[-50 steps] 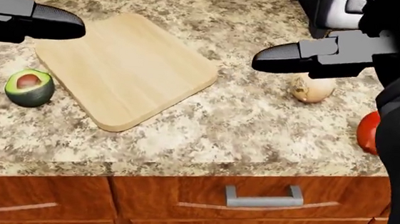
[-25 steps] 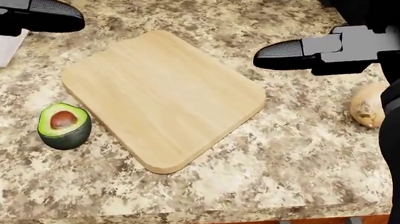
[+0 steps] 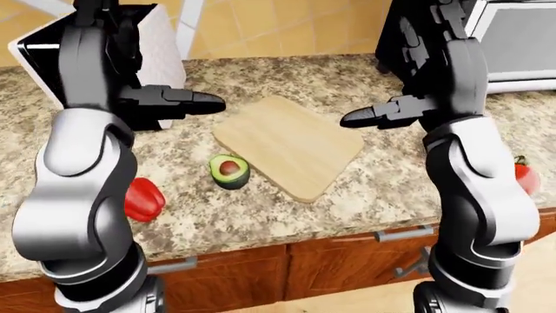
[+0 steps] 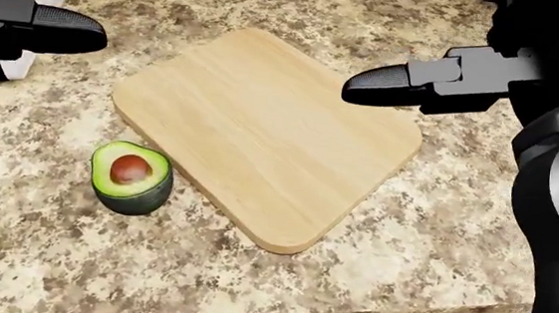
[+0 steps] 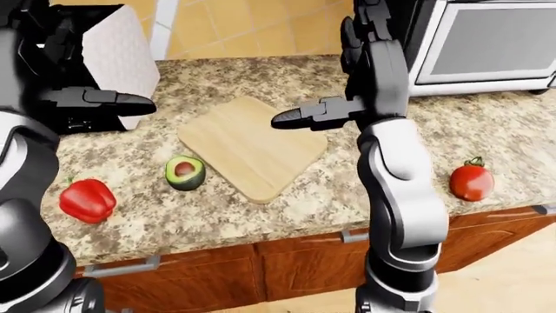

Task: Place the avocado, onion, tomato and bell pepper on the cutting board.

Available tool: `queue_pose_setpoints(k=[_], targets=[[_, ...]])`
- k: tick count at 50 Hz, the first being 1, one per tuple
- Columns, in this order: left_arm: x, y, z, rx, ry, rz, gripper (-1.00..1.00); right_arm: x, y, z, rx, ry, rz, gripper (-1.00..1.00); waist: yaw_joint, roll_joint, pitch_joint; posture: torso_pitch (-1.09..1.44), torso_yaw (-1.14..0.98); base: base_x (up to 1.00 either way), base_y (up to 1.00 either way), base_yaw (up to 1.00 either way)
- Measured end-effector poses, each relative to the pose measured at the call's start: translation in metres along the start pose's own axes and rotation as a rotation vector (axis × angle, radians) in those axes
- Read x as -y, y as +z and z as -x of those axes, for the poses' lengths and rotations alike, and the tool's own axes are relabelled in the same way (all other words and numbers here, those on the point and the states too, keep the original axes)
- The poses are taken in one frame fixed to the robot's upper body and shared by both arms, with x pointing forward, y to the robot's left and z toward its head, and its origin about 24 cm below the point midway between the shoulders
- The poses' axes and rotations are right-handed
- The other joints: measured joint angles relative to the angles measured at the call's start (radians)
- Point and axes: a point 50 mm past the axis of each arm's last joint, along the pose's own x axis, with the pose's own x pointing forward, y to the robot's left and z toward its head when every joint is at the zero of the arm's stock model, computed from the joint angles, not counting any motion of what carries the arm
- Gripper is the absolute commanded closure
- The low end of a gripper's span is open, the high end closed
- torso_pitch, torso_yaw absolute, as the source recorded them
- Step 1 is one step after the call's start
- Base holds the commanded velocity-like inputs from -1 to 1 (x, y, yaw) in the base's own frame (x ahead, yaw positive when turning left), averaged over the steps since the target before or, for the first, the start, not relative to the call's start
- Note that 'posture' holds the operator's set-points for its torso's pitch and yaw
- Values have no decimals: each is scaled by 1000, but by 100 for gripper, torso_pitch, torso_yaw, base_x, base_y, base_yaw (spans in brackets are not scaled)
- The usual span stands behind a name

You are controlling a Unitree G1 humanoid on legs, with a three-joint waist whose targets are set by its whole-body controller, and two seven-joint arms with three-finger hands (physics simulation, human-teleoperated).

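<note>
The light wooden cutting board (image 4: pixel 267 133) lies bare on the speckled counter, turned at an angle. A halved avocado (image 4: pixel 131 177), pit up, sits just off the board's lower-left edge. Further left along the counter rests the red bell pepper (image 5: pixel 87 200). The tomato (image 5: pixel 471 182) stands far right, near the counter edge. No onion shows in any view. My left hand (image 4: pixel 89 34) hovers above the counter left of the board, fingers straight, holding nothing. Over the board's right corner my right hand (image 4: pixel 363 87) is likewise open and holds nothing.
A white textured block with a black side (image 5: pixel 113 59) stands at the top left of the counter. A silver oven (image 5: pixel 487 45) sits at the top right, beside a dark appliance (image 3: pixel 395 39). Wooden drawers with metal handles (image 3: pixel 404 233) run under the counter edge.
The camera has moved: the board and avocado slid right in the head view, the onion left at the right edge, and the pepper came in at the lower left. Both hands stay open.
</note>
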Motion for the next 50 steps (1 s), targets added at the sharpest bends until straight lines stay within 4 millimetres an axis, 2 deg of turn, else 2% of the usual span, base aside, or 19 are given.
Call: queue_pose_setpoints(k=[2, 3, 5, 6, 9, 10, 11, 13, 16, 21, 25, 30, 36, 41, 50], targets=[[-1, -5, 0, -24, 1, 0, -100, -2, -3, 0, -21, 11, 2, -100, -3, 51, -16, 0, 0, 0, -99, 0], [-1, -6, 0, -29, 1, -1, -100, -2, -3, 0, -21, 15, 3, -100, -3, 69, -26, 0, 0, 0, -100, 0], [-1, -1, 0, -9, -1, -2, -100, -1, 2, 0, -1, 12, 5, -100, -2, 82, -38, 0, 0, 0, -55, 0], [-2, 1, 1, 5, 4, -1, -100, -2, 6, 0, 17, 13, 5, -100, 0, 65, -43, 0, 0, 0, 0, 0], [-3, 9, 2, 52, 11, -3, -100, -1, 17, 1, 81, 10, 20, -100, 14, -4, -6, 0, 0, 0, 0, 0], [-1, 10, 2, 60, 4, 1, -100, 1, 17, 2, 84, 4, 25, -100, 8, -20, -2, 0, 0, 0, 0, 0], [3, 8, 2, 53, -10, 6, -100, 3, 13, 2, 71, -6, 28, -100, -3, -7, 13, 0, 0, 0, 0, 0], [10, -1, 1, 6, -47, 5, -100, 7, 2, 2, 15, -27, 28, -100, -14, 12, 17, 0, 0, 0, 0, 0], [11, -5, -3, -32, -62, 6, -100, 6, -5, 0, -28, -25, 29, -100, -24, 33, 5, 0, 0, 0, 0, 0], [4, 8, 0, 38, -29, 2, -100, 3, 8, 0, 22, -7, 53, -100, -36, 74, -22, 0, 0, 0, 0, 0], [0, 4, 1, 27, -10, -2, -100, 2, 4, 0, -16, 2, 101, -100, -25, 45, -23, 0, 0, 0, 0, 0], [1, -2, 0, -4, -7, -4, -100, 7, -1, -6, -113, 2, 190, -100, -17, 29, -23, 0, 0, 0, 0, 0], [4, -1, 1, 5, -20, -1, -100, 24, -1, -24, -192, -20, 289, -100, -12, 29, -23, 0, 0, 0, 0, 0], [3, -2, 2, 7, -15, -1, -100, 34, -3, -28, -240, -46, 344, -100, -13, 31, -26, 0, 0, 0, 0, 0], [1, -5, 2, -3, -14, -2, -100, 40, -32, -23, -428, -15, 454, -100, -13, 32, -26, 0, 0, 0, 0, 0]])
